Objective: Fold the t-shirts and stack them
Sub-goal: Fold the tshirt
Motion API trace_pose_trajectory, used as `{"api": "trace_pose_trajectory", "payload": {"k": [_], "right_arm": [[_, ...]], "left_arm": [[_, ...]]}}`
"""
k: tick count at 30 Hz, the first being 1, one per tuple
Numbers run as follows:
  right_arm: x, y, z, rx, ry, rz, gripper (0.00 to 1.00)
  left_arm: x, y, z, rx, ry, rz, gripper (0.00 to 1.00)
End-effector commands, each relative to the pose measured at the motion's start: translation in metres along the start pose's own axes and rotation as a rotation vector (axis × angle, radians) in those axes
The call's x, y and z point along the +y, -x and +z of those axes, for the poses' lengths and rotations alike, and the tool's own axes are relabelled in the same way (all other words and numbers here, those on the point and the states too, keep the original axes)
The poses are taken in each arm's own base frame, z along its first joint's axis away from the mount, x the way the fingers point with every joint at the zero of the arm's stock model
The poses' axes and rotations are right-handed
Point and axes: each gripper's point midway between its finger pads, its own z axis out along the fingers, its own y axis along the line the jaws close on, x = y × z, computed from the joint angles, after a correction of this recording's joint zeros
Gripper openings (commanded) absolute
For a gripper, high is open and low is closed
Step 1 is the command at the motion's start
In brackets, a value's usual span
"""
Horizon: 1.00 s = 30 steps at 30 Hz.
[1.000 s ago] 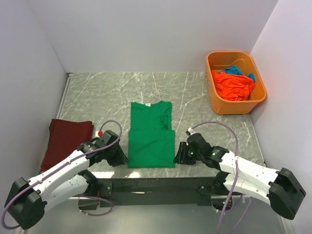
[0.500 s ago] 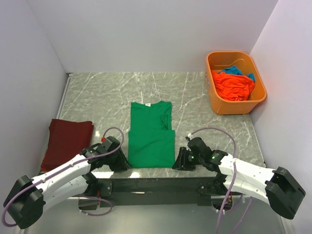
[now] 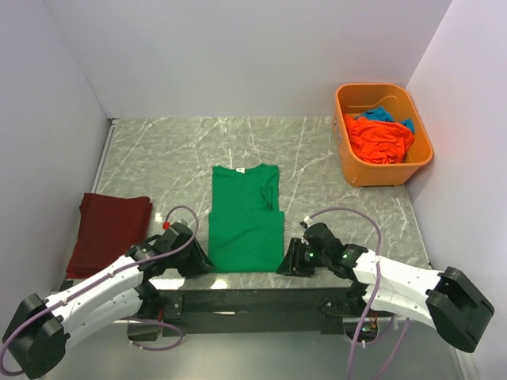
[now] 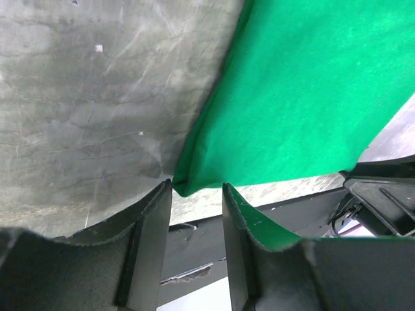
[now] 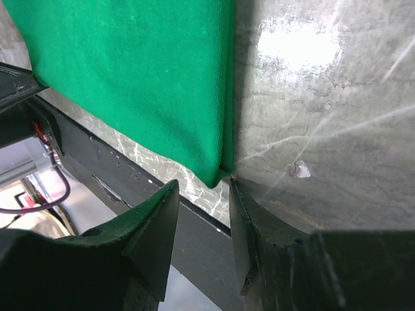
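A bright green t-shirt lies folded lengthwise in the middle of the table, collar at the far end. My left gripper is open at its near left corner; in the left wrist view that corner sits just ahead of the gap between the fingers. My right gripper is open at the near right corner, which shows in the right wrist view between the fingertips. A folded maroon t-shirt lies at the left. Orange and blue shirts lie in the tub.
The orange plastic tub stands at the back right against the wall. The table's near edge and a black frame rail run just below the green shirt's hem. White walls close in on the left, back and right.
Both grippers have moved down and slightly toward the near edge, at the green shirt's near corners. The shirt has not moved.
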Motion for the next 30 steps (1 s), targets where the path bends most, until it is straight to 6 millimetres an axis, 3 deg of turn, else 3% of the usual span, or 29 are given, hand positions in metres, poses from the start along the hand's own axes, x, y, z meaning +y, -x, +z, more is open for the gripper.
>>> {"api": "trace_pose_trajectory", "payload": {"k": [1,16,22,25,28,30], "right_arm": [[-0.016,-0.004,0.004,0.001,-0.048,0.012,0.44],[-0.021,0.002,0.006,-0.038,-0.065,0.029,0.40],[-0.019,0.008,0.004,-0.073,-0.063,0.023,0.34],[-0.017,0.011,0.003,-0.086,-0.061,0.015,0.26],[-0.014,0.014,0.002,-0.093,-0.054,-0.001,0.08],[-0.012,0.014,0.001,-0.093,-0.049,-0.010,0.03]], "left_arm": [[-0.005,0.006,0.000,-0.036,-0.024,-0.004,0.43],[0.005,0.000,0.014,-0.007,-0.004,-0.010,0.38],[0.007,-0.004,0.016,0.007,-0.006,-0.017,0.27],[0.006,-0.005,0.016,0.012,-0.010,-0.014,0.20],[0.002,-0.006,0.014,0.014,-0.021,-0.006,0.06],[0.001,-0.008,0.012,0.016,-0.022,0.001,0.01]]}}
